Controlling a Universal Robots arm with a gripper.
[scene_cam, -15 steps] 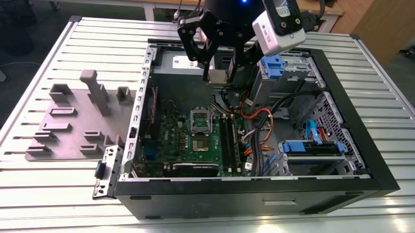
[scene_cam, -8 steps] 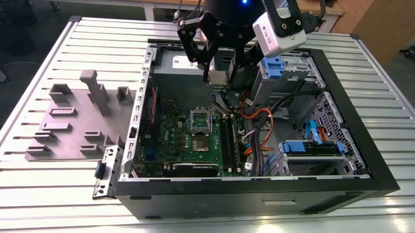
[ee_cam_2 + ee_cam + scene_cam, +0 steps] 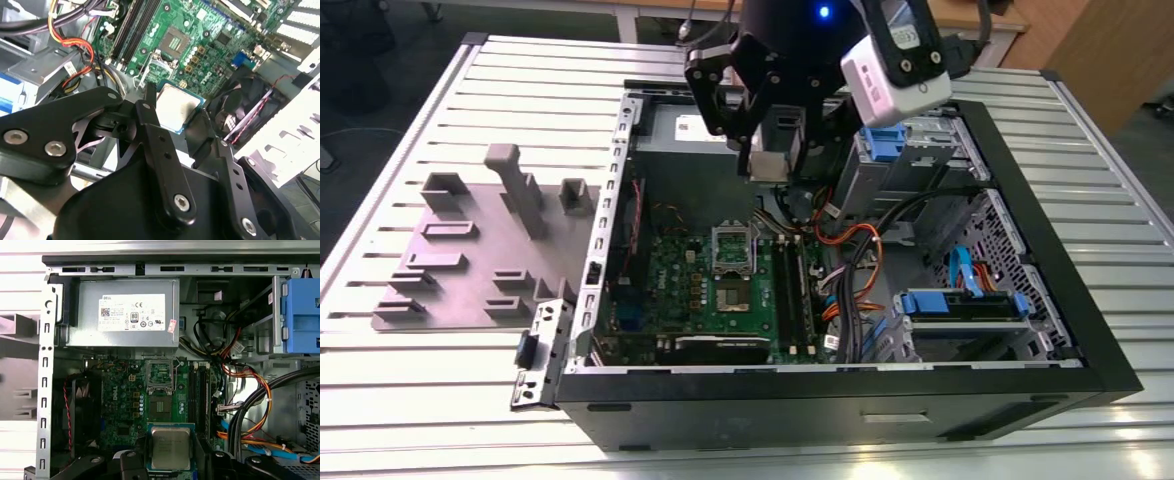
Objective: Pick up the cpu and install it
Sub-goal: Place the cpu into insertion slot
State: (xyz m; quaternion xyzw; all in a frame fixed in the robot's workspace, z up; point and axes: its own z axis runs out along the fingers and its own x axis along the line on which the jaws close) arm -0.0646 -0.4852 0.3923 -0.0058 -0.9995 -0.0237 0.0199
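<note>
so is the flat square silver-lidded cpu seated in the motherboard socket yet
No, the gripper holds the cpu above the open, empty socket.

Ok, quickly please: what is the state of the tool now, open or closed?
The tool is closed on the cpu, holding it by its edges.

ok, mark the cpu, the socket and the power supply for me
cpu (image 3: 171, 447): first wrist view, centre of its metal lid.
socket (image 3: 161, 412): first wrist view, middle of its dark square.
power supply (image 3: 122, 312): first wrist view, on its white label.
</note>
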